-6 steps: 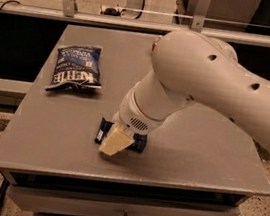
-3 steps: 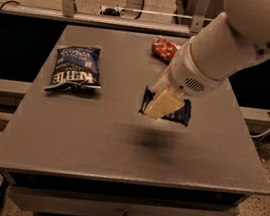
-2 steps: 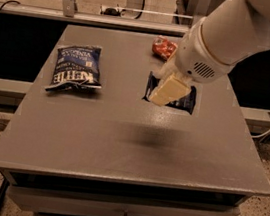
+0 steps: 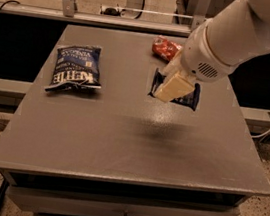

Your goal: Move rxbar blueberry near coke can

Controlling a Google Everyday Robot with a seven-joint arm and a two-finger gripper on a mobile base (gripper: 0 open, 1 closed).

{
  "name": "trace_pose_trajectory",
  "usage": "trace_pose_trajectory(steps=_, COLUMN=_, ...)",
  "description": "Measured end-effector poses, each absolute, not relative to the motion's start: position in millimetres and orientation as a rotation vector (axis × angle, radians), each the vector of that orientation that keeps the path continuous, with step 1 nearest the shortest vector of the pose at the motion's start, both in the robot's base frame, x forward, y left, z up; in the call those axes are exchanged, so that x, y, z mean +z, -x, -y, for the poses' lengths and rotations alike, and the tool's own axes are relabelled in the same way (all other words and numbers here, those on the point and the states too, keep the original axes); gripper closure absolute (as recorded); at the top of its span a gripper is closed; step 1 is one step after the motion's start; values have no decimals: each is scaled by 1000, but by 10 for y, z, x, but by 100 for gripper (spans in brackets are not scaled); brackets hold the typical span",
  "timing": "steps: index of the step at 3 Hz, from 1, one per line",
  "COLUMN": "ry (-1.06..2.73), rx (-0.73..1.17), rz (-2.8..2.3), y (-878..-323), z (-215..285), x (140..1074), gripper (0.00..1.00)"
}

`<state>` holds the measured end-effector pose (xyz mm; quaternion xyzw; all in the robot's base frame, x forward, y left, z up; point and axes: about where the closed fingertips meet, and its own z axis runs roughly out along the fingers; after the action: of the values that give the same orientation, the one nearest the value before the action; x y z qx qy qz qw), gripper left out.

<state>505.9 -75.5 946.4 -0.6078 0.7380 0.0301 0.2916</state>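
Nearest us we saw the bare front of the grey table, with a soft shadow on it below the arm. Over the table's middle, to the right of the blue chip bag, the gripper was clamped tight on the rxbar blueberry, holding it lifted clear of the surface. Just beyond the bar, the red coke can sat near the far edge, partly hidden by the arm.
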Motion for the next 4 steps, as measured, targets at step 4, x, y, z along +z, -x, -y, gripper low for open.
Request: trace_pose_trajectory(steps=4, ry=1292, rx=-59, rz=-2024, y=-6852, z=1645, x=8968, gripper=100)
